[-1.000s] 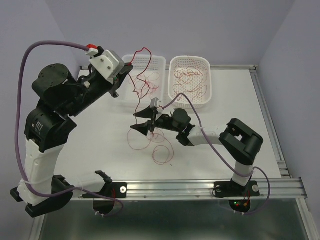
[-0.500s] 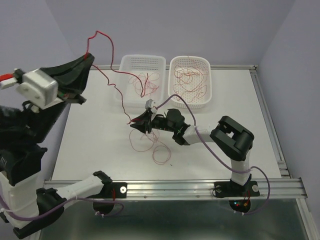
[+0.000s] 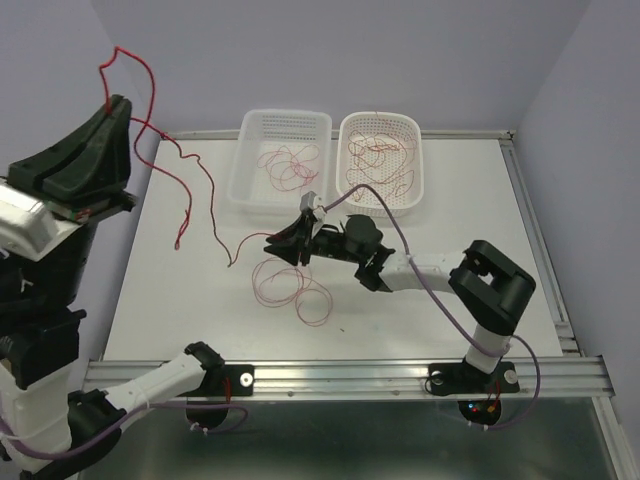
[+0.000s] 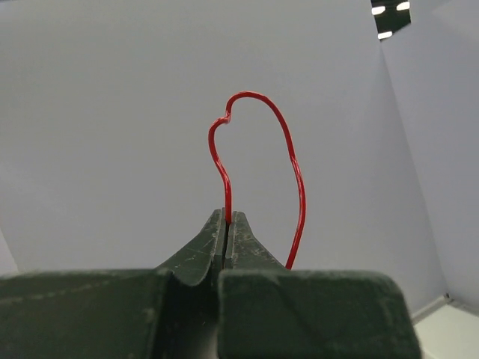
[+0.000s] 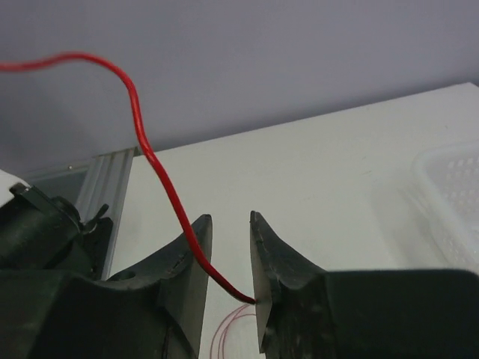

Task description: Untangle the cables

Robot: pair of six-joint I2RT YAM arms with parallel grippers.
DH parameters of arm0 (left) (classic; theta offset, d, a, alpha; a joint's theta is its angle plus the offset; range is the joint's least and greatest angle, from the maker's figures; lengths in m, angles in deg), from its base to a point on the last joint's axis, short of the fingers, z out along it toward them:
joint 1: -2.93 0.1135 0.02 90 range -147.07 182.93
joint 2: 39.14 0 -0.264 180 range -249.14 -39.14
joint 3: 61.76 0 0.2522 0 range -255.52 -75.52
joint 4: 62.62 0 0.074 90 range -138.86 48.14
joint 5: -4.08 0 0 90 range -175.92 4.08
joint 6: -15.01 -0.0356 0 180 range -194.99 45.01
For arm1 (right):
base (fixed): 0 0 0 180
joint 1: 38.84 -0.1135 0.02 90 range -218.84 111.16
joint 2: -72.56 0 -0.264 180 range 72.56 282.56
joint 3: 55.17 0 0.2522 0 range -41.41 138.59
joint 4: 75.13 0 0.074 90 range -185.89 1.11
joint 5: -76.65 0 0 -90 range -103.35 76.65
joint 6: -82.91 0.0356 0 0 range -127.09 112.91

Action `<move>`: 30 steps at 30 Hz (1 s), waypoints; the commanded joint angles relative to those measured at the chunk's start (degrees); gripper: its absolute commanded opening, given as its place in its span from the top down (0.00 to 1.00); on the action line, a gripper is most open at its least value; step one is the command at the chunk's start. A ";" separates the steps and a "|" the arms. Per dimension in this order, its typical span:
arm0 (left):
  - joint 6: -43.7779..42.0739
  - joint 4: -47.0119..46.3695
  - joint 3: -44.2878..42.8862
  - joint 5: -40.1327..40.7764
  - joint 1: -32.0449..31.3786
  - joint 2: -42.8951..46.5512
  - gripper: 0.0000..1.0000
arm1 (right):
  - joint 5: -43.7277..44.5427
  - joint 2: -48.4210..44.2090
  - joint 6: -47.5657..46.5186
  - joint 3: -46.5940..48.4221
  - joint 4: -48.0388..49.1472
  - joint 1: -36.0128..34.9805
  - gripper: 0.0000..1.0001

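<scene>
My left gripper (image 3: 108,100) is raised high at the far left and shut on a thin red cable (image 3: 150,85). In the left wrist view the cable (image 4: 258,101) arches out of the closed fingertips of the left gripper (image 4: 227,217). The cable hangs down across the table towards my right gripper (image 3: 272,247), which is low over the table's middle. In the right wrist view the right gripper (image 5: 230,221) is open, and the cable (image 5: 142,134) runs through the gap with its end against the right finger. Loose red loops (image 3: 290,285) lie on the table below.
Two white perforated baskets stand at the back: the left basket (image 3: 285,113) and the right basket (image 3: 380,115), each with red cables in it. The left basket's edge also shows in the right wrist view (image 5: 449,179). A metal rail (image 3: 400,372) runs along the near edge.
My left arm has swung up and to the left with the cable, drawing it away from the right gripper. The right gripper has stayed near the table's middle.
</scene>
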State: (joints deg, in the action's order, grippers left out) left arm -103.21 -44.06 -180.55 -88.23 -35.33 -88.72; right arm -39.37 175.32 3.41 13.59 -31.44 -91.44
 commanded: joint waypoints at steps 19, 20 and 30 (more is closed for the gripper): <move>-0.16 -1.37 18.37 -1.65 -0.32 -5.95 1.00 | 8.25 -19.43 -1.27 -3.33 -14.90 -0.57 0.99; -0.07 -1.63 18.90 -1.91 -0.32 -6.83 1.00 | 12.10 -20.05 -1.97 -2.71 -16.48 -0.58 0.99; 0.37 -17.18 21.29 -6.04 -0.24 -24.23 1.00 | 42.18 -22.52 -3.04 7.13 -35.91 2.05 1.00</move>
State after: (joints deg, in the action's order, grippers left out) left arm -103.24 -50.68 -158.91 -91.68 -35.31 -108.28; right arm -10.63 154.95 0.78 15.14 -61.10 -90.98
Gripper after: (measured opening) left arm 0.041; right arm 0.026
